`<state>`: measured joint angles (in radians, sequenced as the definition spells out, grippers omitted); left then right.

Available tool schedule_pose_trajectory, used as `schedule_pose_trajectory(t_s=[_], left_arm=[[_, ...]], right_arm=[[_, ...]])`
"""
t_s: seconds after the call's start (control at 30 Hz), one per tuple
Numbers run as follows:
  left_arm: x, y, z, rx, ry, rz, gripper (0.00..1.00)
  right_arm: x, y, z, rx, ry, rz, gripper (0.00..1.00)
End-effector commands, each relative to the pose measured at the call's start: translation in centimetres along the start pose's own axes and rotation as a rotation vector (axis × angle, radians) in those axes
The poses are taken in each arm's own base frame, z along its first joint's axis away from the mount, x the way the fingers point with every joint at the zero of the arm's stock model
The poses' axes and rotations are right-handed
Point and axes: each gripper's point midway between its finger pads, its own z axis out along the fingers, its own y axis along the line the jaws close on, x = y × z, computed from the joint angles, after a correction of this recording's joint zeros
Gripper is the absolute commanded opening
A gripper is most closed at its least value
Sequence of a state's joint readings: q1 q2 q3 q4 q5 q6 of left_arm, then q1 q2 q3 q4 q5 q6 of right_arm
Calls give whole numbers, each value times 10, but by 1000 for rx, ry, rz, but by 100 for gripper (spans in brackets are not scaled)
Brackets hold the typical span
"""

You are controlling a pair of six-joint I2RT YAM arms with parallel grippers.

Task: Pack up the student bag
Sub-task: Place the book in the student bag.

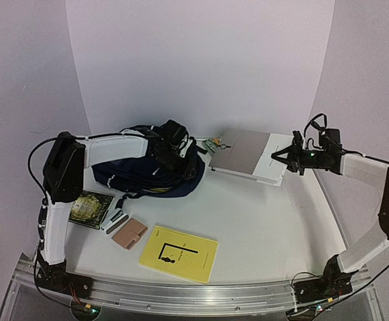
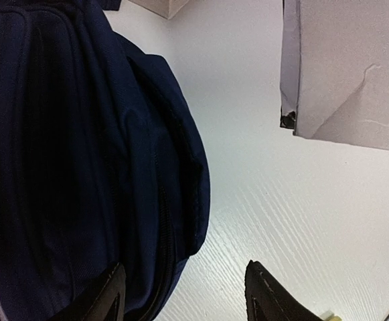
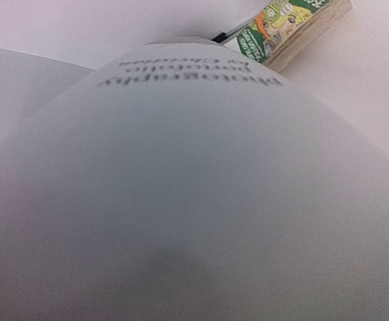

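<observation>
The student bag [image 1: 147,175] is slumped at the back left of the bench [image 1: 268,221]. The left gripper [image 1: 179,147] is at its right-hand end, fingers [image 2: 264,294] apart, one right up by the navy fabric, nothing pinched. There's a strip of bare bench between the bag and the big white book [image 1: 241,152]. The right gripper [image 1: 286,158] is at that book's right edge, but its own camera shows just a blurry page, so I can't tell if it's clamped. A yellow book [image 1: 179,253] and a tan wallet [image 1: 128,233] lie toward the front edge.
</observation>
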<state>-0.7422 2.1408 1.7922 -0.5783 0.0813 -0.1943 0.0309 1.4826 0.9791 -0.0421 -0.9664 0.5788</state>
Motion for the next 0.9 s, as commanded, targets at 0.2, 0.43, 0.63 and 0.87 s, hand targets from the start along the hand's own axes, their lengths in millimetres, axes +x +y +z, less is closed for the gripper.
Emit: schedule_pose_trajectory(t_s=[0.2,0.43,0.63,0.87], left_arm=[[-26,11,28,-57,-9,28,44],[-41,-4,5,3,-44,11,3],[-71,-23,-59,69,-159,11,0],[-101,-35,-132,92,-291,43,0]], right_arm=[[12,10,-11,3,24,-129,0],[21,14,-11,-45,65,-124,0],[28,17,-6,-102,110,-94,0],[15,38,10,-186,96,-73,0]])
